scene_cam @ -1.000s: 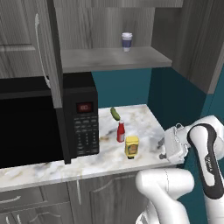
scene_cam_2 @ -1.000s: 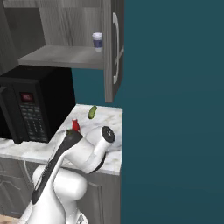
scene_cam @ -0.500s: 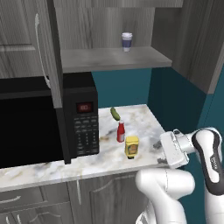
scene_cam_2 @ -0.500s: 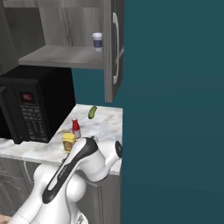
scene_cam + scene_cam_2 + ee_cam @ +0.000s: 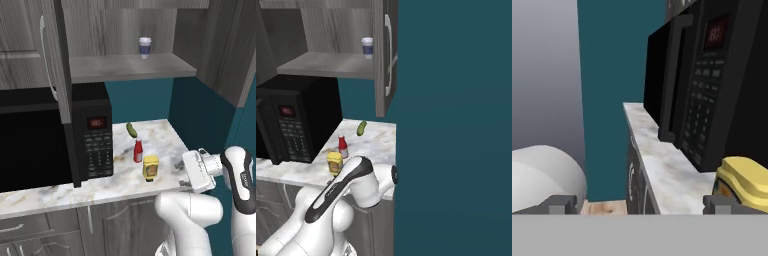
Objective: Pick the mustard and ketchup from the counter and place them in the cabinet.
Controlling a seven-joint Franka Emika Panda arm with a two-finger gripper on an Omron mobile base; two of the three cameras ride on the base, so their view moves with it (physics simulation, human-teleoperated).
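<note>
The squat yellow mustard (image 5: 150, 168) stands near the front edge of the marble counter (image 5: 165, 137), and the slim red ketchup (image 5: 138, 150) stands just behind it. My gripper (image 5: 182, 173) hangs at the counter's right end, level with the mustard and a short way to its right, pointing left with its jaws open and nothing between them. In the hand view the mustard (image 5: 744, 182) sits beside the right fingertip (image 5: 719, 204), off the gripper's (image 5: 641, 205) centre line. From the right, mustard (image 5: 334, 162) and ketchup (image 5: 343, 146) show just past my arm. The cabinet shelf (image 5: 125, 67) is open above.
A black microwave (image 5: 50, 145) fills the counter's left. A green pickle (image 5: 131, 130) lies behind the ketchup. A white-and-blue paper cup (image 5: 145, 47) stands on the shelf. The cabinet doors (image 5: 385, 55) hang open on both sides. Teal wall lies behind.
The arm has folded down and the hand has sunk slightly toward the counter's right edge, staying open. The bottles have not moved.
</note>
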